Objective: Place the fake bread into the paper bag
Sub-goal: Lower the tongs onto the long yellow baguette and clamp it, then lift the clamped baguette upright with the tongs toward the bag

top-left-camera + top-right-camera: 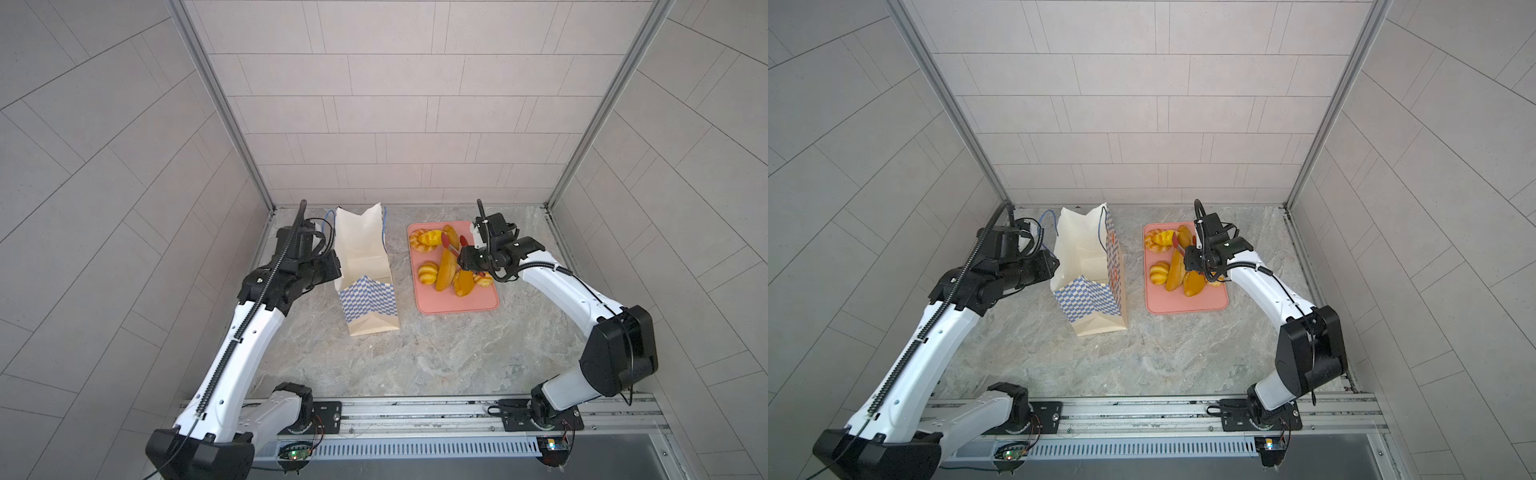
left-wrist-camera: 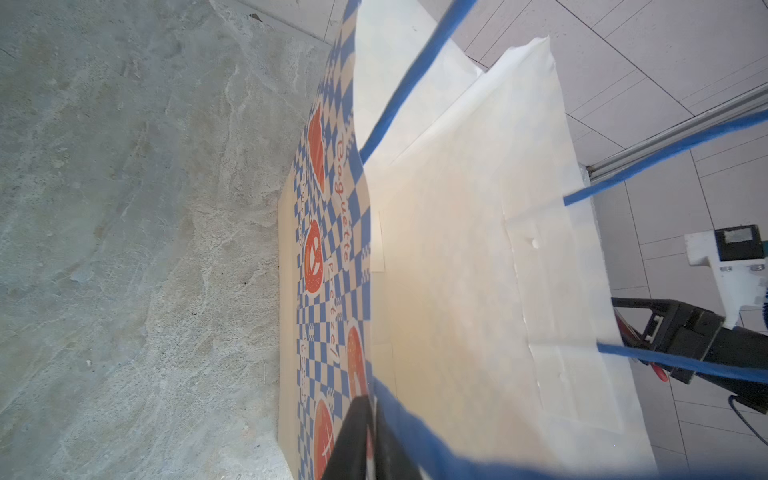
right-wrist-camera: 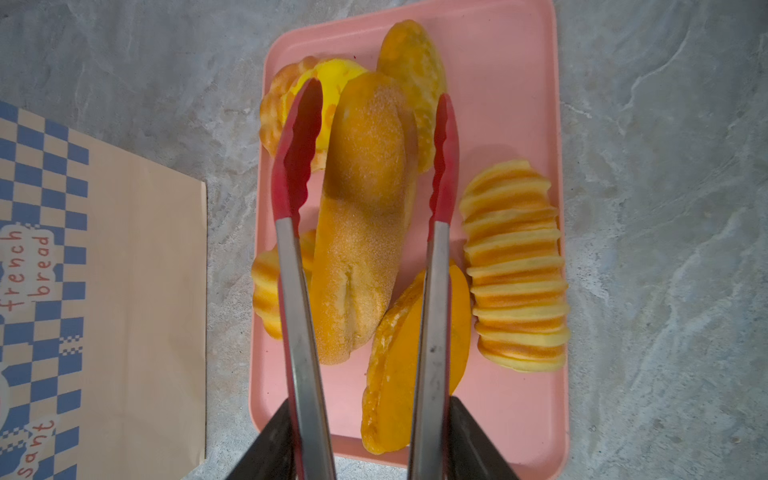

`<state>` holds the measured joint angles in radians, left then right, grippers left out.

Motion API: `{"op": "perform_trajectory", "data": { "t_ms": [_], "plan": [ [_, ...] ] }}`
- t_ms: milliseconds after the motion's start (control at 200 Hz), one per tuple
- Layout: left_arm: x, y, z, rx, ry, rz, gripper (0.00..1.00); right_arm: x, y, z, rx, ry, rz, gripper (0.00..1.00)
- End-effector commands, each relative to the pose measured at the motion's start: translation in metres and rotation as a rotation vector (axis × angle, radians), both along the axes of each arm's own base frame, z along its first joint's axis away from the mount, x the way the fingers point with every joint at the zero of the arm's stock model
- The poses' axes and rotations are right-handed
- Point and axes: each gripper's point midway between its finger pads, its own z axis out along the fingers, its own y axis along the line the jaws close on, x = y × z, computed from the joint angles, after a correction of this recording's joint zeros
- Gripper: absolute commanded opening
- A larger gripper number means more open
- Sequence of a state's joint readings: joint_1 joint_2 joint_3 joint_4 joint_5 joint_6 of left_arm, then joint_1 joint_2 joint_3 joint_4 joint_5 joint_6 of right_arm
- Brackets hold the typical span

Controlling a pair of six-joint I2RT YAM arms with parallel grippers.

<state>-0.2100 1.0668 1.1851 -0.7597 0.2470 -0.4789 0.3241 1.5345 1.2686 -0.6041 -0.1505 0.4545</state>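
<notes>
L side: the left hand is being pressed together on the left wall of the paper bag, w/ the paper rim being pinched between its fingers, just beside a blue cord handle. The bag is being stood upright on the table, mouth open, checker side toward the cam in both top views.

Center: the pink tray is being shown flat on the table, right of the bag, near but apart from it. All the fake bread visible is being carried by the tray: approx 7 pcs. A ring-like pc and a yellow pc are being stacked at the far-left corner, w/ an oval bun beside them. A small striped roll is being shown at the left edge, the long baguette diagonally in the middle, an orange bun nearer, and a big striped roll at the right edge.

R side: the right hand is being clamped on the steel arms of the red-tipped tongs. The tong tips are being spread to either side of the baguette; tip contact can't be told.
</notes>
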Motion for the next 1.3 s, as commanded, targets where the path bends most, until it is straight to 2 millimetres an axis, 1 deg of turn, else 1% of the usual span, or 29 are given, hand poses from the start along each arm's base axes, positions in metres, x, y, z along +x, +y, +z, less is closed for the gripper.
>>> {"op": "perform_trajectory", "data": {
  "t_ms": [0, 120, 225, 335, 475, 771, 1046, 1296],
  "plan": [
    [-0.003, -0.001, -0.002, 0.008, 0.0, -0.011, 0.13, 0.009, 0.0, 0.01, 0.018, -0.03, -0.024, 0.52],
    [-0.003, 0.0, -0.002, 0.01, 0.0, -0.009, 0.13, 0.009, 0.0, 0.009, 0.021, -0.026, -0.031, 0.5],
    [-0.004, 0.001, -0.002, 0.012, 0.001, -0.007, 0.13, 0.009, 0.0, 0.01, 0.025, -0.027, -0.033, 0.46],
    [-0.004, 0.001, -0.003, 0.012, 0.003, -0.008, 0.13, 0.007, -0.001, 0.014, 0.031, -0.037, -0.035, 0.42],
    [-0.004, 0.001, -0.001, 0.012, -0.002, -0.007, 0.13, 0.002, -0.003, 0.021, 0.034, -0.056, -0.037, 0.4],
    [-0.004, 0.001, -0.002, 0.012, -0.002, -0.006, 0.13, -0.008, -0.007, 0.047, 0.047, -0.117, -0.034, 0.37],
    [-0.004, 0.001, -0.002, 0.011, -0.002, -0.006, 0.13, -0.017, -0.016, 0.065, 0.024, -0.149, -0.041, 0.37],
    [-0.003, 0.001, -0.002, 0.01, 0.0, -0.004, 0.13, -0.022, -0.02, 0.092, 0.024, -0.207, -0.045, 0.37]
  ]
}}
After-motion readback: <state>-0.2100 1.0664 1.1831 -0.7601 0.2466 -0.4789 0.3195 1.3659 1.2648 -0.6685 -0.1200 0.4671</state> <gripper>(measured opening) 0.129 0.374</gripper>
